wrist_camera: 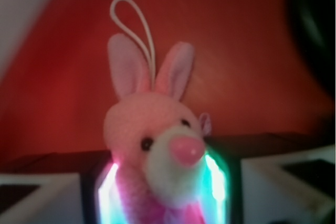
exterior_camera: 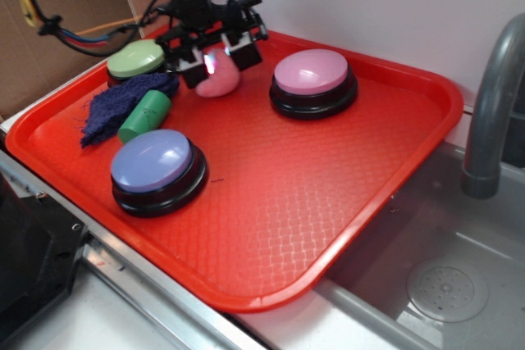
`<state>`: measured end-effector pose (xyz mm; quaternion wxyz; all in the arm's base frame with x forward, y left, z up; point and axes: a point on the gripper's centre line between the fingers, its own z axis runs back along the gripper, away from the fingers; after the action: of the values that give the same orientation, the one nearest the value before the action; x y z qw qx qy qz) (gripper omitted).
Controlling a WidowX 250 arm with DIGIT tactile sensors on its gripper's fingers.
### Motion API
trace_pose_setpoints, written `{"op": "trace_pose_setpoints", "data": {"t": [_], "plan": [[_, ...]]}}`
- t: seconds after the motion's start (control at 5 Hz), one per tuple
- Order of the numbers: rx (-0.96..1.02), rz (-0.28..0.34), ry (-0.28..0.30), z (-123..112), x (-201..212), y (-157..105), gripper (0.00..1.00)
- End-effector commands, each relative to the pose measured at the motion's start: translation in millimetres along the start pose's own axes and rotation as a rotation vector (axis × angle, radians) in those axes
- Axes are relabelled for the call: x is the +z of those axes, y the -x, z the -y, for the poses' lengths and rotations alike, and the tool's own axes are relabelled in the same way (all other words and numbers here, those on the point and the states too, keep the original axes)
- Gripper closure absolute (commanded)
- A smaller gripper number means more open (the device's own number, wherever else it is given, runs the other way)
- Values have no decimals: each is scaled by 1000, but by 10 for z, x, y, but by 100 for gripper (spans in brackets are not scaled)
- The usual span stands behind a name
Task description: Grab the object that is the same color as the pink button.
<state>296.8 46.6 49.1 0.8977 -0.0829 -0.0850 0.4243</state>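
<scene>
The object, a small pink plush bunny, lies near the back of the red tray. My gripper comes down over it with one finger on each side. In the wrist view the bunny fills the space between the two glowing pads, and its body touches both, so my gripper is shut on it. Its ears and white loop point away from me. The pink button, a pink dome on a black base, stands just right of the gripper in the exterior view and apart from it.
A green button, a dark blue cloth and a green cylinder crowd the gripper from the left in the exterior view. A lavender-blue button stands nearer the front. Right of the tray in that view are a sink and a grey faucet.
</scene>
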Motion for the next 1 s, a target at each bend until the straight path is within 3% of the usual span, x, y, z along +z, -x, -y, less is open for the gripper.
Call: {"op": "trace_pose_setpoints", "data": {"t": [0.0, 0.2, 0.4, 0.6, 0.8], "plan": [[-445, -96, 38, 131, 887, -14, 100], [-672, -215, 54, 209, 1114, 269, 100], [-905, -292, 16, 225, 1170, 475, 100], [-920, -282, -12, 200, 1219, 663, 100], [-863, -213, 33, 160, 1199, 744, 100]]}}
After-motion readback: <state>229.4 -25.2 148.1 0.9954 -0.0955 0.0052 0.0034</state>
